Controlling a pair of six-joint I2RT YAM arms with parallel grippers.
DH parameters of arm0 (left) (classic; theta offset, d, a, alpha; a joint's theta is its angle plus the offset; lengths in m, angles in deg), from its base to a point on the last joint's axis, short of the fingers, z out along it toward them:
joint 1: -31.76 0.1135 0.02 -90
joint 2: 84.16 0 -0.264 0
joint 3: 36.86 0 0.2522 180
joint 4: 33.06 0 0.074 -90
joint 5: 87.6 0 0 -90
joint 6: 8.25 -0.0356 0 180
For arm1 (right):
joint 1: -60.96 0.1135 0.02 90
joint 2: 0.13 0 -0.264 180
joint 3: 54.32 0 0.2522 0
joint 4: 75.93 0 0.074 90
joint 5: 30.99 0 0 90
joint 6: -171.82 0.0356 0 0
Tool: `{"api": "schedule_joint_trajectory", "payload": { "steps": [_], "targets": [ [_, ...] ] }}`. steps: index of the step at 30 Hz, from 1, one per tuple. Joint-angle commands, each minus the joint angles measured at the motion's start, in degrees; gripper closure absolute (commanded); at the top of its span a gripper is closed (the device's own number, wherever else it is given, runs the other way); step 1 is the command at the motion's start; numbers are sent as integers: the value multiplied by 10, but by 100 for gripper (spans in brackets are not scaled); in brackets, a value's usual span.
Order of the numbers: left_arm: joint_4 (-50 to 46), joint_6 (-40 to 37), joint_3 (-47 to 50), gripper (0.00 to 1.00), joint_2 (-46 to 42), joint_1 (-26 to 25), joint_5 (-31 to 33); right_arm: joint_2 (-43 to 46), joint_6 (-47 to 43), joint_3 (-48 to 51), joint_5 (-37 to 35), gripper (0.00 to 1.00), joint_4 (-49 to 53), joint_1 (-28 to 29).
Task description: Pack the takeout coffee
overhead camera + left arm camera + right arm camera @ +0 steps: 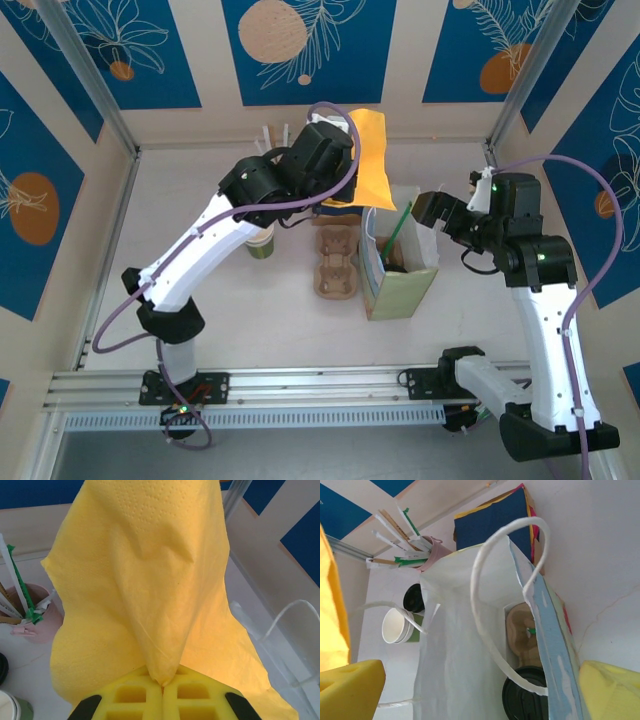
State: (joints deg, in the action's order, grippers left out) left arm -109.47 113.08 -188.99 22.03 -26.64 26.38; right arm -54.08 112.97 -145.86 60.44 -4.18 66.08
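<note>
I see left gripper [162,687] clamped on yellow napkin [150,580]; right gripper [480,690] fingers apart straddling bag [450,645] wall, coffee [520,702] inside.

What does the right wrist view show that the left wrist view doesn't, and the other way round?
Right wrist adds: the open right hand straddling the white paper bag, a black lid and brown cardboard down inside it, and a dark blue stack behind. Left wrist adds: the left hand shut on a fold of the yellow napkin. Both share the napkin, the pink cup of straws, a lidless green cup and a loose black lid beside it.
</note>
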Motion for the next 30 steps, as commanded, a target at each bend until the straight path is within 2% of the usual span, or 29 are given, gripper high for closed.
{"api": "schedule_joint_trajectory", "payload": {
  "steps": [1,12,30],
  "targets": [
    [-22,15,-15,100,-16,-13,15,14,2,10,-14,1,11,-4],
    [-47,57,-26,100,12,-55,8,30,7,26,-45,1,29,-22],
    [-93,68,-57,100,79,-86,15,52,10,33,-55,1,30,-40]
  ]
}}
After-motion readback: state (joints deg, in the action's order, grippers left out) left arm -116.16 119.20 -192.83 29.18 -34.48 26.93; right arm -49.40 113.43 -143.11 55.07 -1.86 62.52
